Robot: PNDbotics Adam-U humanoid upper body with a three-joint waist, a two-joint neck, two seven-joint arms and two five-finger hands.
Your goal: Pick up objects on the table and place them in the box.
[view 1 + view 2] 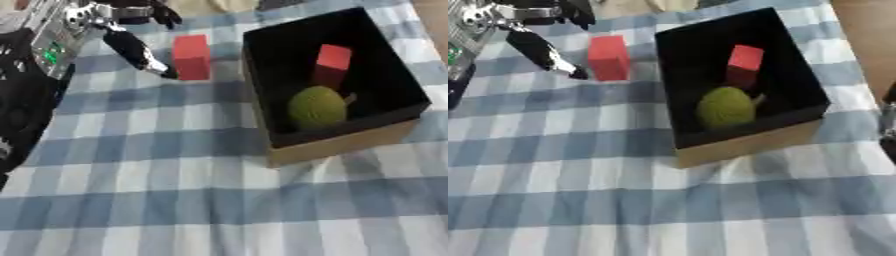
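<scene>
The cloth (175, 200) close to the robot is bare, blue and white squares. A bit farther, on the right, sits the box (341, 145). It is black inside with brown sides. In it lie a green ball (317, 107) and, behind the ball, a red block (332, 62).

Farther back, left of the box, a second red block, the brick (192, 57), stands up on the cloth. This looks like the next thing to pick up.

The left hand (131, 47) comes in from the top left corner. One long finger (140, 56) points down toward the brick, and its tip is just beside the brick's left side, maybe touching, but I cannot tell. The other fingers are spread behind. The hand is open and holds nothing.

To do this well, I think the hand should get a thumb on one side and fingers on the other, so the brick does not tip over. Then lift it high enough to clear the box wall.

A dark bit at the right edge of the right eye view may be the right hand (888, 127), but I cannot tell if it is open
</scene>
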